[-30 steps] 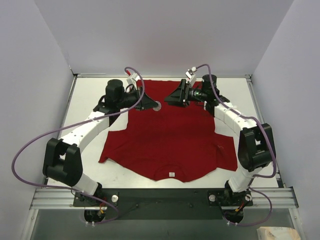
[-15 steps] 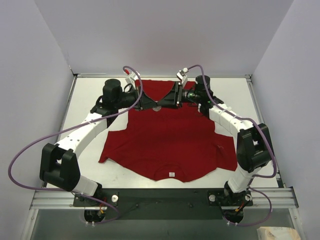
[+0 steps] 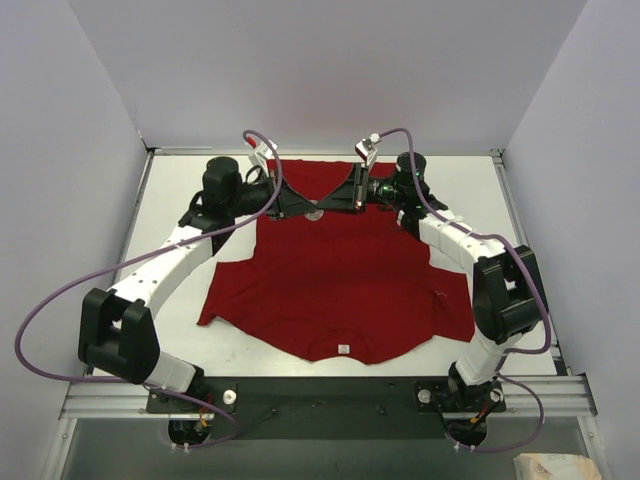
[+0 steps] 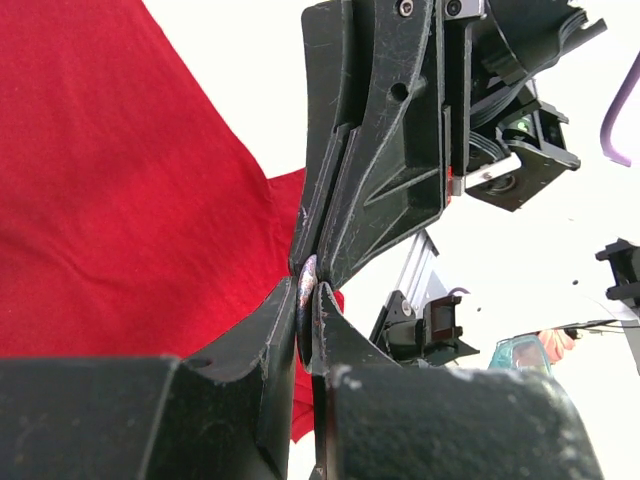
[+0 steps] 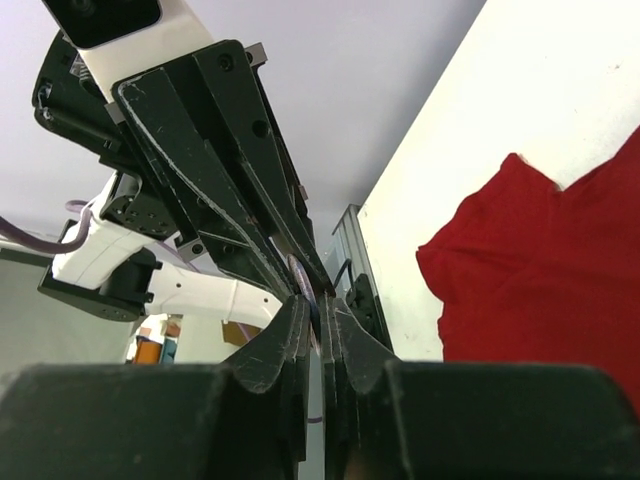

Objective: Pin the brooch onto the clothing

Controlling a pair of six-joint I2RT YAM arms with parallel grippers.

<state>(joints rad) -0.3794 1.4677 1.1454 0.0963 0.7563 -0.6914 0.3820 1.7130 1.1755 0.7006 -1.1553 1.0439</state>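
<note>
Both arms' jaws clench brooch edge-on, visible only in L wrist cam, above red shirt.

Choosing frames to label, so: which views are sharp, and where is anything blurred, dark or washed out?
Top view: even light, sharp, the shirt crisp. Left wrist view: the left end effector looms dark and soft, the table behind blown out white. Right wrist view: the right end effector is nearly a silhouette, the shirt beyond sharp.
</note>
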